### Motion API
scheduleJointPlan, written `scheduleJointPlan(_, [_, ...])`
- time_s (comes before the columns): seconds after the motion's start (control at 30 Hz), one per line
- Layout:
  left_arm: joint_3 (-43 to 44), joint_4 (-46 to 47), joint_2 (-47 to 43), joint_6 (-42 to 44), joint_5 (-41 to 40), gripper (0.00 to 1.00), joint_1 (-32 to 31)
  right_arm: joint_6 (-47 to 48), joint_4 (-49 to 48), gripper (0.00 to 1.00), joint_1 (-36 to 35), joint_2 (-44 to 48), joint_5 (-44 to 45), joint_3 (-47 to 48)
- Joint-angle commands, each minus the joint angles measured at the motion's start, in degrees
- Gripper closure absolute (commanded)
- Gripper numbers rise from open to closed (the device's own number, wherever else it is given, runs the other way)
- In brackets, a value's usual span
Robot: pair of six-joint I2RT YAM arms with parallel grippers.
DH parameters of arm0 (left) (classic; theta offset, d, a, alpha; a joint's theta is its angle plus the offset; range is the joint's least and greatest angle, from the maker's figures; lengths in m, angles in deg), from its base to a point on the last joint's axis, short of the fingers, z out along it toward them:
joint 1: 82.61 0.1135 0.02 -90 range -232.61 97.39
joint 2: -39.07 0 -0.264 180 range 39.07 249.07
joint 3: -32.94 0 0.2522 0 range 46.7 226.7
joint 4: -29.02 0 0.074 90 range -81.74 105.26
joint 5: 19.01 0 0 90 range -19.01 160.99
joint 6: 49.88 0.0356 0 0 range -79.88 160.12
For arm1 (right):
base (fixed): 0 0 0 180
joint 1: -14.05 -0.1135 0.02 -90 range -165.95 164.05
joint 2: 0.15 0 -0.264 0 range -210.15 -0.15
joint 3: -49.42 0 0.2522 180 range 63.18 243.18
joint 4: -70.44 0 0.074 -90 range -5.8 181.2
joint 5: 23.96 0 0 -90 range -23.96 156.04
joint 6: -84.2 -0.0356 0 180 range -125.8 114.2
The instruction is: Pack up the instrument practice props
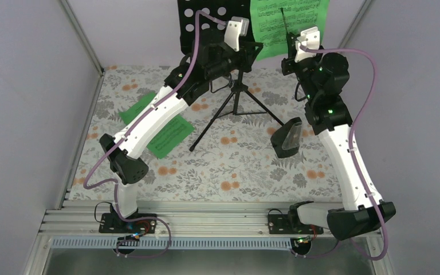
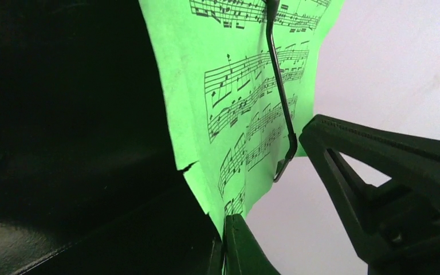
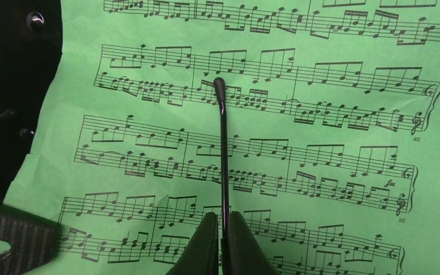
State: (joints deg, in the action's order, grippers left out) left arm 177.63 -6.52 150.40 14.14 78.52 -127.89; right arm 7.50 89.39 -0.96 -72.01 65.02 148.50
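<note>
The black music stand (image 1: pixel 205 17) stands at the back, its tripod legs (image 1: pixel 238 106) on the table. A green music sheet (image 1: pixel 298 14) leans on its desk, under a thin black wire page holder (image 3: pixel 223 143). My right gripper (image 3: pixel 223 229) is shut on that wire, over the sheet (image 3: pixel 321 172). My left gripper (image 2: pixel 229 240) is shut on the sheet's left edge, beside the dark desk (image 2: pixel 63 114). A second green sheet (image 1: pixel 161 130) lies flat on the table at the left. The dark metronome (image 1: pixel 286 137) stands right of the tripod.
The table has a floral cloth (image 1: pixel 229 166). Grey walls (image 1: pixel 28 86) close in both sides and the back. The right gripper's black fingers (image 2: pixel 378 172) show at the right of the left wrist view, close to my left gripper. A metal rail (image 1: pixel 206 220) runs along the near edge.
</note>
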Motion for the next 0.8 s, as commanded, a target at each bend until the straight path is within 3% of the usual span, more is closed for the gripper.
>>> scheduleJointPlan(0.0, [-0.6,1.5,-0.6,0.7,-0.2,0.97,0.0,0.6,-1.3,0.92,-0.5,1.5,-0.1,-1.3])
scheduleJointPlan(0.17, [-1.6,1.5,-1.3,1.3,-0.2,0.98,0.0,1.3,-1.0,0.76,-0.5,1.4,-1.6,-1.4])
scheduleJointPlan(0.47, [-2.7,1.8,-2.4,1.6,0.3,0.98,0.0,2.5,-0.1,0.60,-0.5,-0.4,0.5,0.0])
scheduleJointPlan(0.63, [-2.6,1.8,-2.4,1.7,0.8,0.98,0.0,4.6,-0.8,0.59,-0.5,-1.7,3.8,0.3])
scheduleJointPlan(0.77, [-2.7,1.7,-2.6,1.8,1.1,0.98,0.0,5.1,-2.3,0.67,-0.5,-2.5,7.5,0.5])
